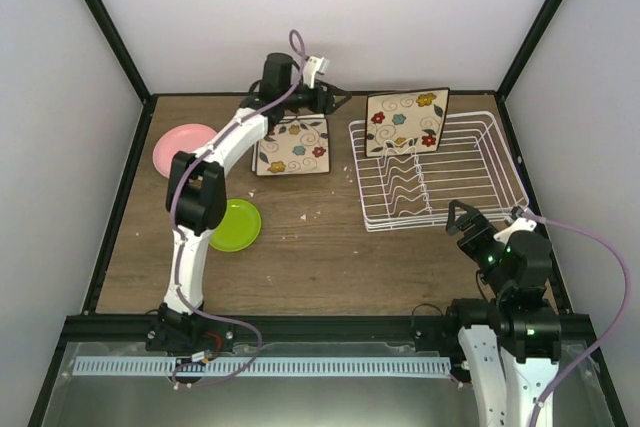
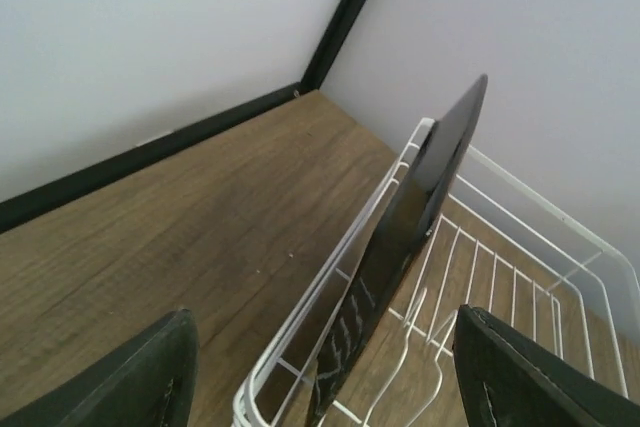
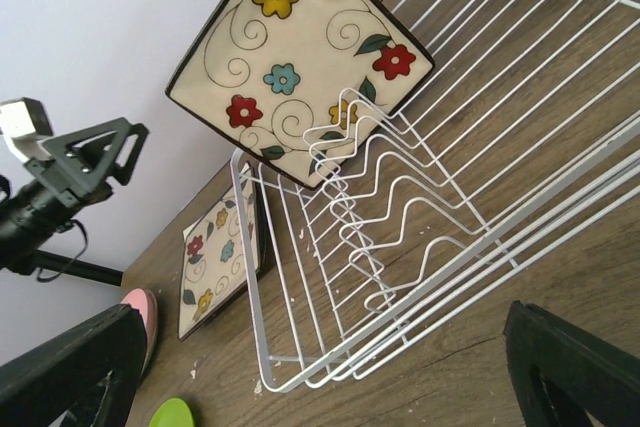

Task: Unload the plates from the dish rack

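Observation:
A square cream flowered plate stands upright at the far left end of the white wire dish rack. It also shows in the right wrist view, and edge-on and dark in the left wrist view. A second flowered square plate lies flat on the table left of the rack. A pink round plate and a lime-green plate lie further left. My left gripper is open and empty, just left of the standing plate. My right gripper is open and empty at the rack's near right corner.
The wooden table is walled by white panels with black frame posts at the far corners. Small white crumbs lie on the wood near the rack's left side. The rack's wavy dividers stand empty apart from the one plate.

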`<state>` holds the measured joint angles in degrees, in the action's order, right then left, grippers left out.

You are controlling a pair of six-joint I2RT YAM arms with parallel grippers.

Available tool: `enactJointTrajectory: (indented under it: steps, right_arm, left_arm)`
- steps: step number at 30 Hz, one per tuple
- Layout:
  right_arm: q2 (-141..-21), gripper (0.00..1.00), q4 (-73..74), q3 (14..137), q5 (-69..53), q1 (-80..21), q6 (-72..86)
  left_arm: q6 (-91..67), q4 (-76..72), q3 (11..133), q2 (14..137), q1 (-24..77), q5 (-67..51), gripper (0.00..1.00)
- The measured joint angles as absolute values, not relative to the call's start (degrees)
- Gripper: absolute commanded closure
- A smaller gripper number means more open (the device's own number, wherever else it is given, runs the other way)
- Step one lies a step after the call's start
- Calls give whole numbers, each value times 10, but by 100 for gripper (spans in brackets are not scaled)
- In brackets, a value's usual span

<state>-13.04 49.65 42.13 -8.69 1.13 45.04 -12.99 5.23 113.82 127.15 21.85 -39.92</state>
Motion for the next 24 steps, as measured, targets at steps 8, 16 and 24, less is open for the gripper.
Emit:
enactJointTrajectory:
  steps: [8,16,24]
  right_arm:
    - [-124,0,525,438,-86,11,444]
    - [-124,0,549,451,-85,11,435]
    - [-124,0,550,453,-85,11,429]
  left_arm:
    - [-61,51,1184,1305,250,-394,40]
    - [-29,51,1220,1328,281,-380,43]
    - [-12,57,1270,1383,302,-360,42]
